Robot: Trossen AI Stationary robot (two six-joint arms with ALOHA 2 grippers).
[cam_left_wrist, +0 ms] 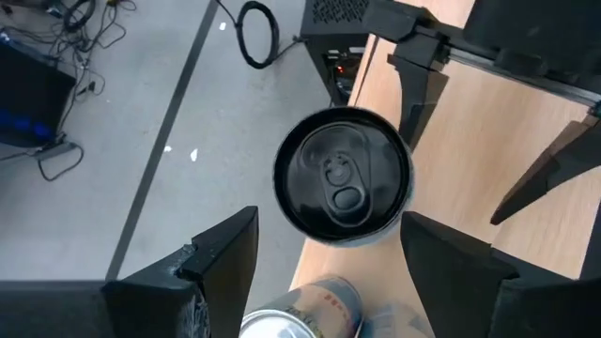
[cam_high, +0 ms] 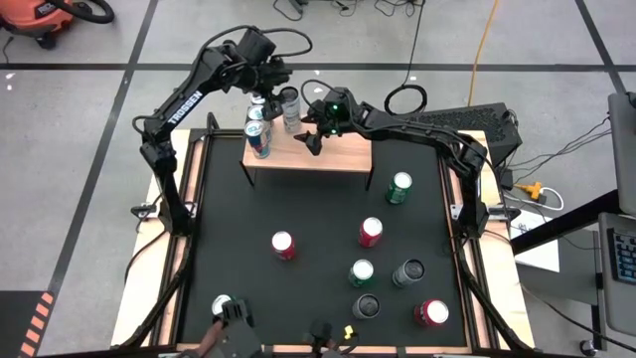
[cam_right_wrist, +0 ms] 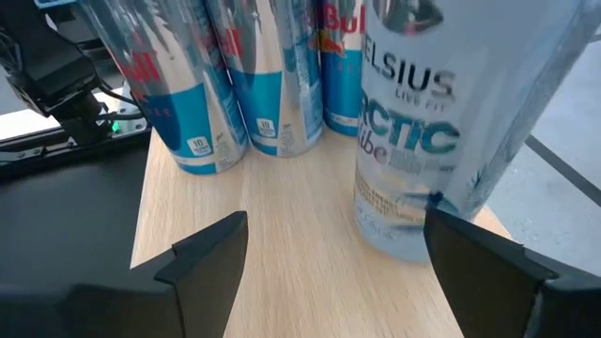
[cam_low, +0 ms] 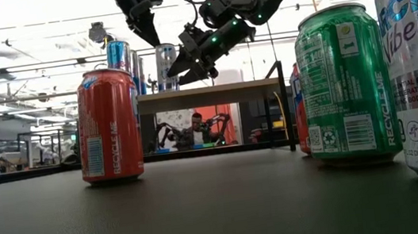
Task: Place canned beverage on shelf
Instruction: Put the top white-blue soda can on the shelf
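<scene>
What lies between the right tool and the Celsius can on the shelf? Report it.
Only bare shelf wood: the right wrist view shows nothing between the right tool and the Celsius can.

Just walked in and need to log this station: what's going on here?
Two robot arms are stocking cans onto the small wooden shelf at the table's far edge. Several Red Bull cans and a white Celsius can stand at its left end. The left gripper hangs above the Celsius can, fingers open either side; the right gripper sits beside it over the shelf, also open. More loose cans wait on the black tabletop.
</scene>
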